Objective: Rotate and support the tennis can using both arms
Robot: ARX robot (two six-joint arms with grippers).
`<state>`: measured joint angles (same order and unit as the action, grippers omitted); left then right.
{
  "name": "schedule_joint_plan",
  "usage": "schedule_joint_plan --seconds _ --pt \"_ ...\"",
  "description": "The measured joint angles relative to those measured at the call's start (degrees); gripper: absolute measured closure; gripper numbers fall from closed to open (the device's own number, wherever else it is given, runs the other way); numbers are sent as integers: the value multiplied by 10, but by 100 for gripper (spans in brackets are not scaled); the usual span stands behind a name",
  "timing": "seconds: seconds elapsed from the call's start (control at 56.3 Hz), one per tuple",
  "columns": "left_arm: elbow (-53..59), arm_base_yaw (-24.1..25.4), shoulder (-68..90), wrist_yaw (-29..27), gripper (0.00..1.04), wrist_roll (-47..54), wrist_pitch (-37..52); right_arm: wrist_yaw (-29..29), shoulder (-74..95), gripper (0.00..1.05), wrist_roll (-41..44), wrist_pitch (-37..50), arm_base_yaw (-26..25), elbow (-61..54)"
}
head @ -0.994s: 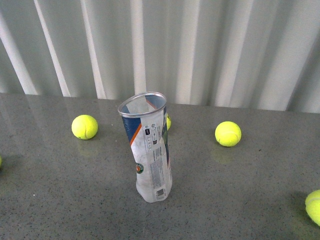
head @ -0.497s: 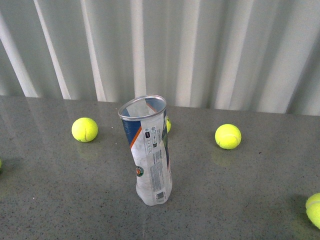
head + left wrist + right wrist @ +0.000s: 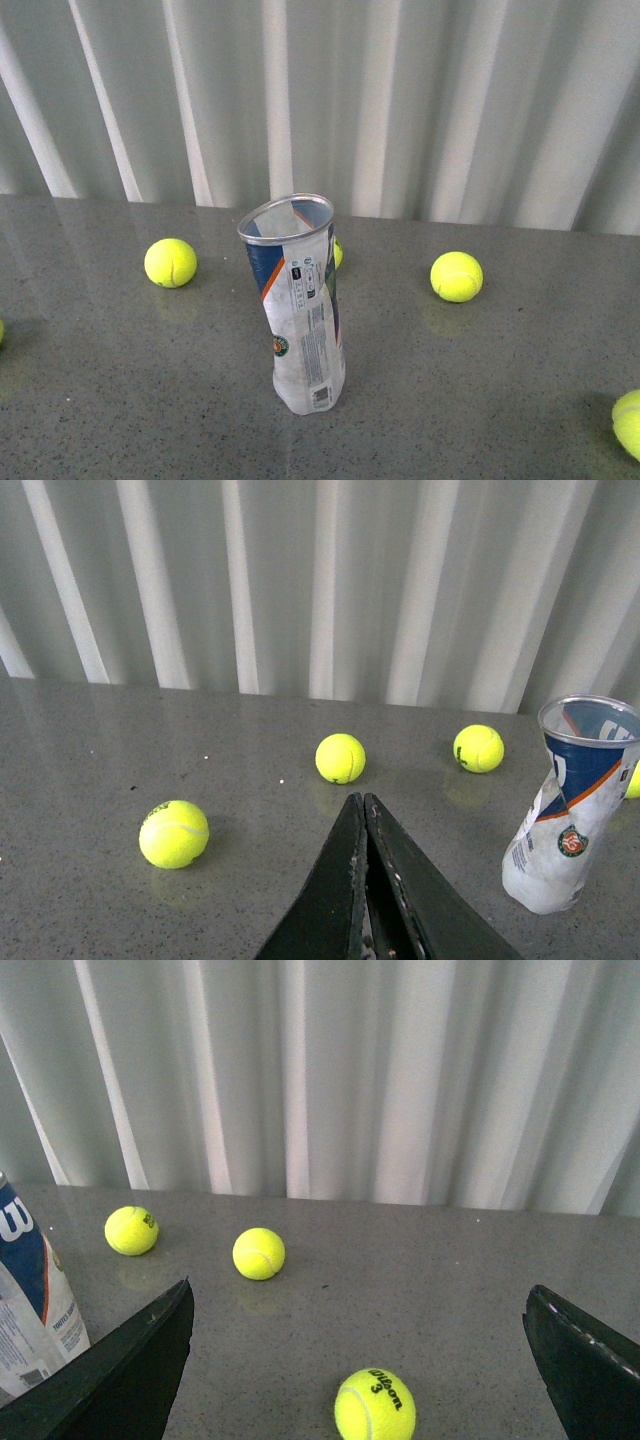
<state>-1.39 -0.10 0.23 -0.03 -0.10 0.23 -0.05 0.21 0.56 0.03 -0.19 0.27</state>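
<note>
tennis can (image 3: 300, 305) is standing upright w/o support, apart from both grippers: left gripper (image 3: 364, 810) clenched empty, right gripper (image 3: 360, 1330) wide released; grasping is remaining.

A pale pleated curtain (image 3: 400, 100) hangs behind the grey speckled tabletop (image 3: 480, 400); soft, even light falls throughout.

Tennis can (image 3: 298, 310) (upright) between balls (image 3: 456, 276)
</note>
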Motion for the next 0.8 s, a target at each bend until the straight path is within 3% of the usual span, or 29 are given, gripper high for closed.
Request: schedule_joint_plan --seconds 0.195,0.71,0.799 --pt "0 0 0 0 101 0 -2 0 0 7 0 0 0 0" --pt "0 0 0 0 10 0 -2 0 0 7 0 0 0 0" --pt "0 0 0 0 7 0 -2 0 0 7 0 0 0 0"
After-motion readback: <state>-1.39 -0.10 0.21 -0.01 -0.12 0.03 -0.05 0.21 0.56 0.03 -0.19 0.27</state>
